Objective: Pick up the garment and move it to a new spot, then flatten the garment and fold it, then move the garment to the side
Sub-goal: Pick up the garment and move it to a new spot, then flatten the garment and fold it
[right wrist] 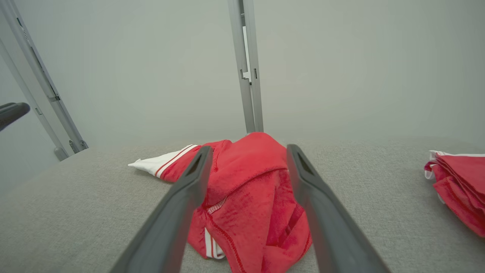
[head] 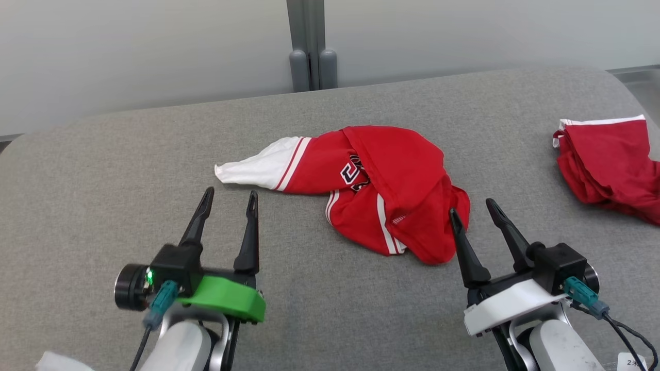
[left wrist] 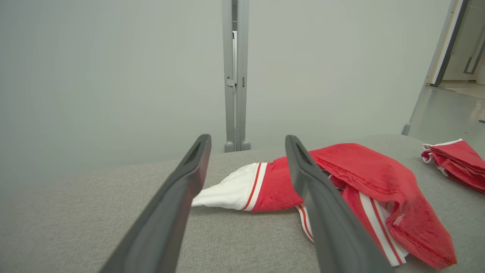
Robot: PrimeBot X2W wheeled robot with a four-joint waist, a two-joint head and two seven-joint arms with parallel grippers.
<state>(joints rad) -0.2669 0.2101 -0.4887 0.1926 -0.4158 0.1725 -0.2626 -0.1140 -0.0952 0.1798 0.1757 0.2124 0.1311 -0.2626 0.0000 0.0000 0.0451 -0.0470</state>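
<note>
Garment point(head: 392, 180), red with a white sleeve, lies crumpled mid-table point(head: 103, 170). Left gripper point(head: 230, 192): jaws spread, empty, just short of the white sleeve. Right gripper point(head: 471, 206): jaws spread, empty, at the garment's near right edge. Folded red cloth point(head: 608, 159) lies well apart, far right.

The right gripper point(right wrist: 249, 149) is seen spread and empty. A crumpled red garment point(right wrist: 248, 197) is framed between its fingers on grey padding point(right wrist: 379, 197)
</note>
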